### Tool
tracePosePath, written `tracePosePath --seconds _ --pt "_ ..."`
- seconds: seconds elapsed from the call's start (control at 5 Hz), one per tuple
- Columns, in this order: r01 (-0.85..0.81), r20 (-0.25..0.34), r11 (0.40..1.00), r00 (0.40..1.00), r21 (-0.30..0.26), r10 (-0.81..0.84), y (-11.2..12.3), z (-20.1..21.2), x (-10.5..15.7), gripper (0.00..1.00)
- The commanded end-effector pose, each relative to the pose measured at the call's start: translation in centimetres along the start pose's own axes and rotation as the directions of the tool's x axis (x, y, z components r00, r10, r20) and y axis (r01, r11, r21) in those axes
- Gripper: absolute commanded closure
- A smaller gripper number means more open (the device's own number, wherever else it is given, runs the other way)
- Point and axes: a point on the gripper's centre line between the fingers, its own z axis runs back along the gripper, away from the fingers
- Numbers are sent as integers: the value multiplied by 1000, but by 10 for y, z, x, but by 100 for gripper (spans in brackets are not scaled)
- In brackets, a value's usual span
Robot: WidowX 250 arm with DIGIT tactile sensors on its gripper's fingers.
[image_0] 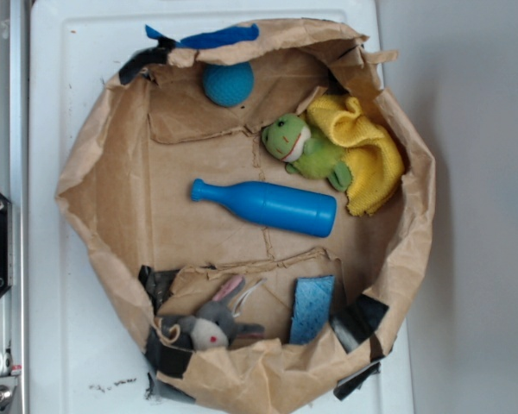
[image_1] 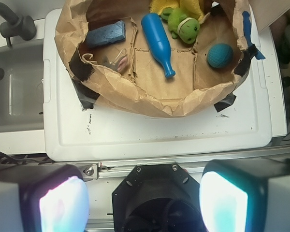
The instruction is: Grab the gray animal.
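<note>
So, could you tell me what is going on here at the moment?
A robot arm is meant to grab the gray plush bunny, which lies against the wall of a brown paper basin beside a blue sponge. Nothing is held yet: the gripper hangs open outside the basin, well back from it. A blue bottle, green frog, yellow cloth and teal ball also lie inside.

Bunny [image_0: 212,326] gray, ears pink-lined, nose red. Frog [image_0: 306,149] green; bottle [image_0: 268,205] and ball [image_0: 227,84] blue. Cloth [image_0: 371,151] yellow, bag [image_0: 99,172] brown.
</note>
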Motion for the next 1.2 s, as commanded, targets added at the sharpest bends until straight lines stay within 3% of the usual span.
tracePosePath --seconds 0.0,0.2,0.6,0.8,1.0 --pt "0 0 1000 1000 0 0 0 0 0 0" --pt "-64 8 998 998 -1 64 3 -3 37 0" --pt "-38 28 999 999 -2 38 6 -12 78 0" --pt "-75 -1 996 997 -56 75 8 -33 91 0" --pt "-102 -82 984 992 -144 91 9 -56 86 0"
